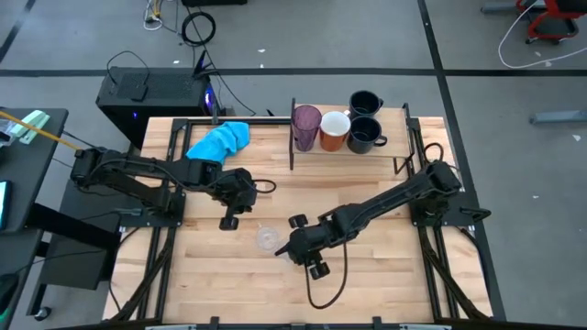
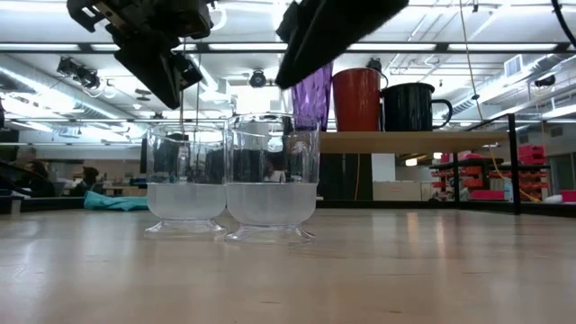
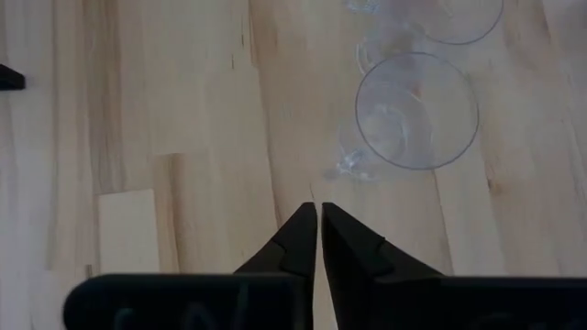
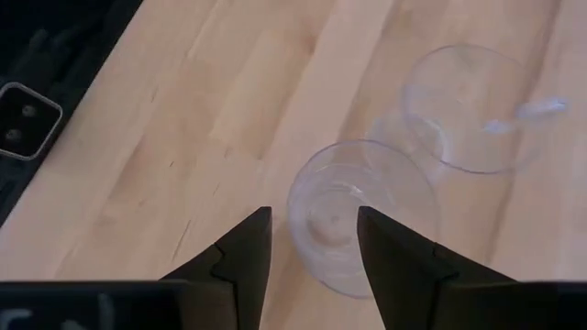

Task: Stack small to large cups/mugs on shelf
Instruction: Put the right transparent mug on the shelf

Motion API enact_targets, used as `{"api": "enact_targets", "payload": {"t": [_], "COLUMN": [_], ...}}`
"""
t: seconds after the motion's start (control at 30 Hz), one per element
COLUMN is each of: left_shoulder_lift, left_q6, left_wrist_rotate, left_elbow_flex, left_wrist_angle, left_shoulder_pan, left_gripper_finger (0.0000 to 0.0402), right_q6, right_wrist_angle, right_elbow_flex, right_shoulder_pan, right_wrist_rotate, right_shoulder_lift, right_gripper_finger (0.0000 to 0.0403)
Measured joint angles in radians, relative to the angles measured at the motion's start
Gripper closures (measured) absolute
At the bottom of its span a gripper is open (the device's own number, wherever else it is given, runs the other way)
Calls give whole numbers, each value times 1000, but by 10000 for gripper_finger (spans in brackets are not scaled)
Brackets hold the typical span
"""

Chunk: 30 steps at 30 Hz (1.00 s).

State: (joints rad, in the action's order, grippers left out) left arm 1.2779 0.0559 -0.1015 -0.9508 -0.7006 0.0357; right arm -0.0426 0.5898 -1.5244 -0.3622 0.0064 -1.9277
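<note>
The low view shows two clear glasses [image 2: 184, 184] [image 2: 271, 180] standing upright and touching on the worktop [image 2: 378, 270], with workshop ceiling lights behind; from above only one [image 1: 267, 238] is plain. The right hand [image 4: 312, 240] hovers open over one glass; the left hand [image 3: 318, 220] is closed, empty. At 12 o'clock, the shelf [image 1: 339, 149] carries the purple tumbler [image 1: 305, 126], orange mug [image 1: 334, 131] and two dark mugs [image 1: 365, 134].

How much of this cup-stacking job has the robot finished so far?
Four are already up: the purple tumbler, orange mug and two navy mugs stand on the shelf. The two clear glasses stand side by side on the table. The right gripper hangs open over one; the left gripper, shut, hovers nearby. Both glasses remain to be lifted and placed.
</note>
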Motion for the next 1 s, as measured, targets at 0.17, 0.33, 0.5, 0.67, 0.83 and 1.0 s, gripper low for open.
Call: {"api": "enact_targets", "payload": {"t": [0.17, 0.33, 0.5, 0.67, 0.83, 1.0], "left_shoulder_lift": [0, 0, 0, -1, -1, -1], "left_q6": [0, -1, -2, -12, -13, -14], "left_wrist_rotate": [0, 0, 0, 0, 0, 0], "left_elbow_flex": [0, 0, 0, 0, 0, 0], "left_wrist_angle": [5, 9, 9, 10, 10, 9], "left_shoulder_pan": [0, 0, 0, 0, 1, 1], "left_gripper_finger": [378, 372, 368, 373, 378, 374], "right_q6": [-20, -48, -64, -67, -58, -16], "right_wrist_angle": [-5, 4, 19, 31, 57, 93], "right_elbow_flex": [-15, -15, -13, -13, -13, -13], "right_shoulder_pan": [-1, 0, 9, 23, 33, 41], "right_wrist_rotate": [-33, -41, -41, -38, -38, -39], "right_shoulder_lift": [-38, -78, -99, -104, -92, -59], "right_gripper_finger": [234, 233, 242, 276, 320, 356]}}
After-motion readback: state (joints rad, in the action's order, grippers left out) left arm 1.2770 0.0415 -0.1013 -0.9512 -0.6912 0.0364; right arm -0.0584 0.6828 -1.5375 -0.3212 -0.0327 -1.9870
